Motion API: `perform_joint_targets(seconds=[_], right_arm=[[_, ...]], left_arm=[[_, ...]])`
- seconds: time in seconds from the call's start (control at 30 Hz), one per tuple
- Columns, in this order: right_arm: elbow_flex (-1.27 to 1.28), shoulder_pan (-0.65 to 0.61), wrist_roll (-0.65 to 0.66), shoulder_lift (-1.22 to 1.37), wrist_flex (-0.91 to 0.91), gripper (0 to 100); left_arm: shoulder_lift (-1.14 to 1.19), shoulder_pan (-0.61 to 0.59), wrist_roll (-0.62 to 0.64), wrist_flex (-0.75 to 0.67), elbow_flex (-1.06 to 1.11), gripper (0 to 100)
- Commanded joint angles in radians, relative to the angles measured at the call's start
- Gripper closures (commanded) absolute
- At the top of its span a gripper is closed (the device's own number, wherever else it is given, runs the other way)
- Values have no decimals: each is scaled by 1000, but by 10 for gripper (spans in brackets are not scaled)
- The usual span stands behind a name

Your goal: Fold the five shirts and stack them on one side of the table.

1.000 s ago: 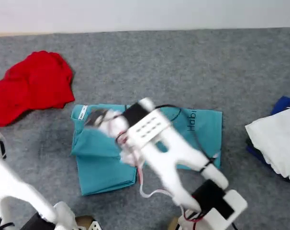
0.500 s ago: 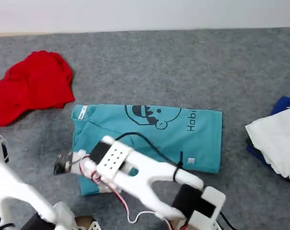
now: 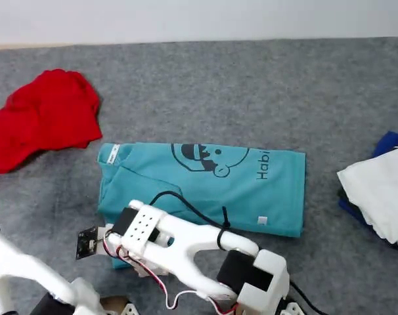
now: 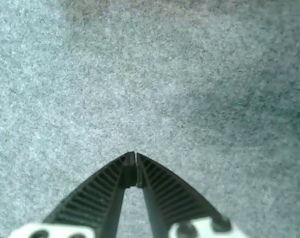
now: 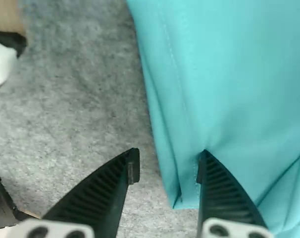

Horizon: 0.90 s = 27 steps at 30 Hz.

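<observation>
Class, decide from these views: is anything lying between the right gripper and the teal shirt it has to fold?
Nothing visible does. The right gripper is open right at the edge of the teal shirt, with the hem between its fingers, one over the cloth and the other over the bare grey table.

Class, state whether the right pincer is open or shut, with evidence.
Open: the right pincer gapes wide, straddling the teal shirt's edge.

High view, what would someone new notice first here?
A teal shirt, partly folded, lies in the middle with the white right arm over its near left corner, jaws open astride the edge. A crumpled red shirt sits at the far left, and a white and blue pile at the right edge.
</observation>
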Motion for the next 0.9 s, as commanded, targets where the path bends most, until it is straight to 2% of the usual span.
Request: perform_joint_targets(seconds=[0.0, 0.3, 0.53, 0.87], right_arm=[[-15, 2, 44, 24, 4, 799], [-180, 73, 63, 133, 108, 804], [-367, 91, 64, 294, 223, 953], [-445, 94, 61, 349, 254, 991]], left_arm=[[-40, -8, 5, -9, -7, 993], [-40, -8, 5, -9, -5, 993], [-40, -8, 5, -9, -5, 993], [-40, -8, 5, -9, -5, 993]])
